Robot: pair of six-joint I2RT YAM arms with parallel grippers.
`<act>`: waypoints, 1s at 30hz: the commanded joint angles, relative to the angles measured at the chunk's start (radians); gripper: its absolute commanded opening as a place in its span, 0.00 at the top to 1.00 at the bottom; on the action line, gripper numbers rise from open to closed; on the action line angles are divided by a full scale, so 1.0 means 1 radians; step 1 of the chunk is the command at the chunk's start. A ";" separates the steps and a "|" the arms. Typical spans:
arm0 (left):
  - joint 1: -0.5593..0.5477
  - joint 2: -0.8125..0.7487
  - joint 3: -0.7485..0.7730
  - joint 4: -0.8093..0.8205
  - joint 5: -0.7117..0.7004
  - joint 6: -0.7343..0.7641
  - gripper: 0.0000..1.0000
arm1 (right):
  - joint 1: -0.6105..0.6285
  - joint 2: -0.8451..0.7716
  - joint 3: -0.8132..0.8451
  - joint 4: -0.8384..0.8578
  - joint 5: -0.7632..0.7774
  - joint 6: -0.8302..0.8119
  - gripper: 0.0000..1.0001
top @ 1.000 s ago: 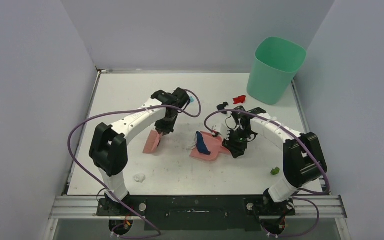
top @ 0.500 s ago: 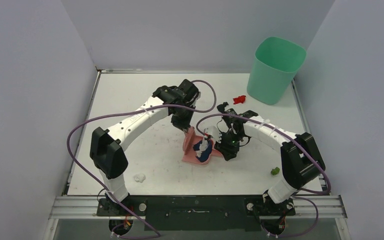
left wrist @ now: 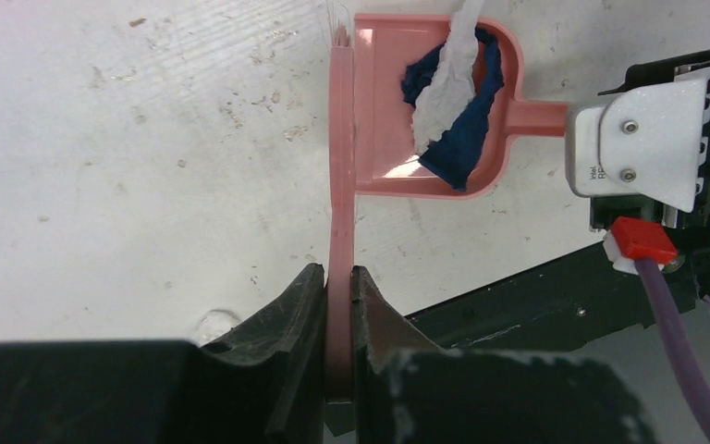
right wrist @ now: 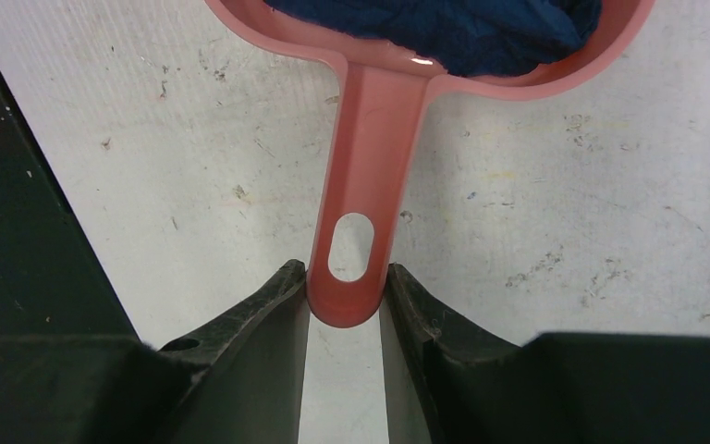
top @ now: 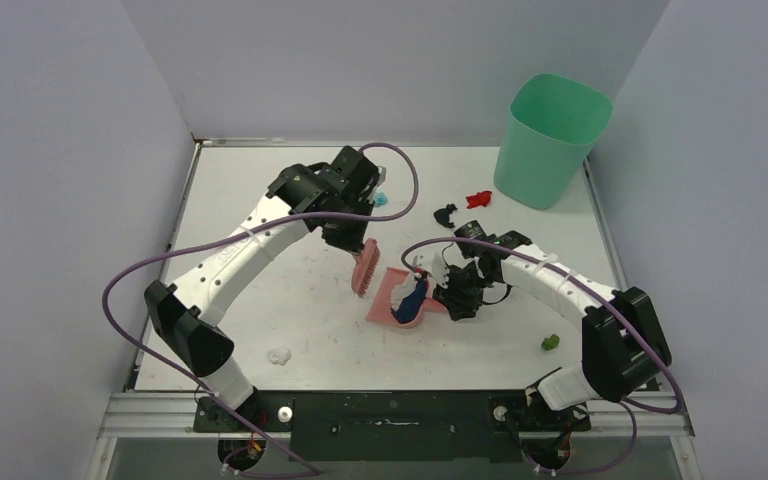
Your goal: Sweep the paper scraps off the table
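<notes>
Left gripper (left wrist: pixel 337 277) clamps the pink brush (left wrist: pixel 340 166), its head just beside the dustpan (left wrist: pixel 379 139) and its open edge. Right gripper (right wrist: pixel 344 291) pinches the pan's handle end. Inside the pan: a dark blue scrap (left wrist: pixel 467 139) and a white scrap (left wrist: pixel 439 97). Out on the table (top: pixel 260 200), from the pan: red scrap (top: pixel 478 199) at one o'clock, green scrap (top: pixel 550 342) at four, white wad (top: pixel 279 355) at eight.

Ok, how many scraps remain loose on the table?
5: white scrap front-left, green scrap front-right, red scrap and black scrap near the bin, light blue scrap by the left arm. Arms may hide others.
</notes>
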 commanded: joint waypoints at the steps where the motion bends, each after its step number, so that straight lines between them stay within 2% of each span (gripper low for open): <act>1: 0.000 -0.100 0.059 -0.038 -0.105 0.008 1.00 | -0.003 -0.067 -0.012 0.073 -0.015 0.013 0.82; 5: 0.010 -0.172 -0.019 -0.004 -0.223 -0.001 1.00 | -0.006 -0.086 -0.003 0.073 -0.024 0.023 0.83; 11: 0.079 -0.260 -0.196 0.032 -0.255 -0.011 1.00 | -0.007 -0.127 0.036 0.024 -0.040 0.021 0.83; 17: 0.073 -0.262 -0.254 -0.142 -0.390 -0.106 1.00 | 0.004 -0.126 0.067 -0.123 -0.063 -0.051 0.83; 24: 0.039 -0.257 -0.337 -0.322 -0.493 -0.242 1.00 | 0.069 -0.122 0.001 -0.215 -0.037 -0.154 0.83; 30: 0.013 -0.245 -0.496 -0.334 -0.468 -0.317 1.00 | 0.187 -0.097 0.010 -0.192 -0.006 -0.116 0.83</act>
